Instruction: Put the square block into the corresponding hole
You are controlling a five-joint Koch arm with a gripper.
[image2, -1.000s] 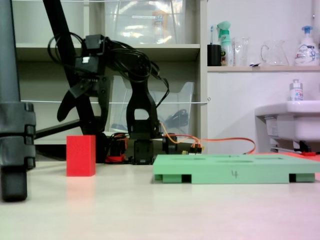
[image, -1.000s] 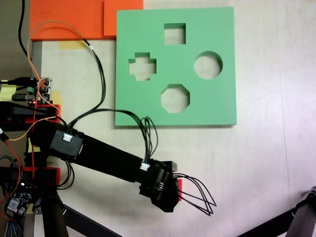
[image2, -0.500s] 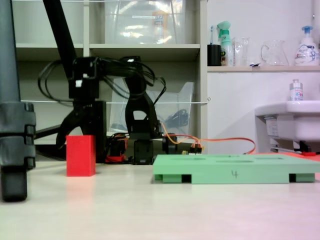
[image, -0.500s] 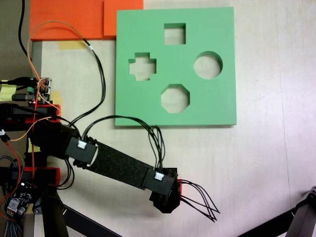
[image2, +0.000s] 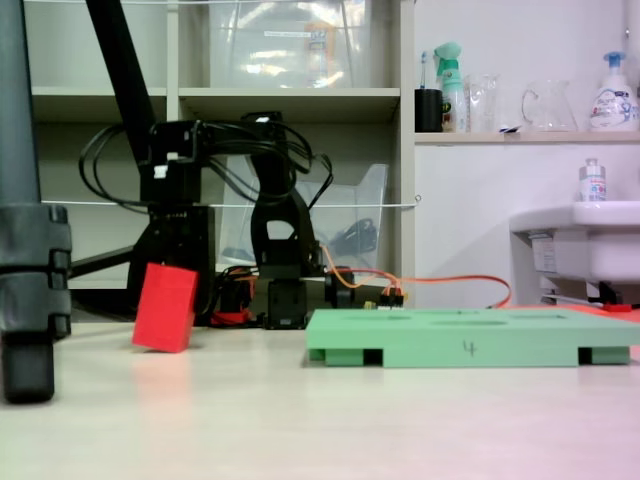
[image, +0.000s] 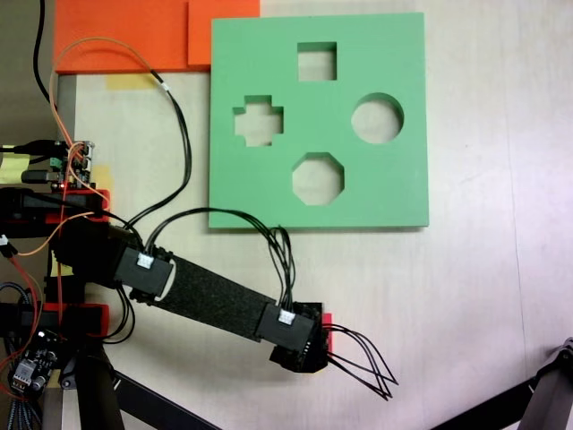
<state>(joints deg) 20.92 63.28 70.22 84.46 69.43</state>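
Side fixed view: square block (image2: 166,307) tilted, top leaning right, lower right corner on the table (image2: 330,420), well left of the green board (image2: 470,345). Hand (image2: 170,250) directly behind and above block; jaw opening cannot be told, possibly gripping. Top fixed view: arm's end covers the block, only a red sliver (image: 326,320) showing. Square hole (image: 317,61) at board's far edge, open

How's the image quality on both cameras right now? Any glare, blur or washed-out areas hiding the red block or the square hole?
In a fixed view from above, lighting is even and the square hole is crisp, but the arm covers most of the red block. In a fixed view from table level, the red block is sharp and tilted; the right side is pale and washed out.
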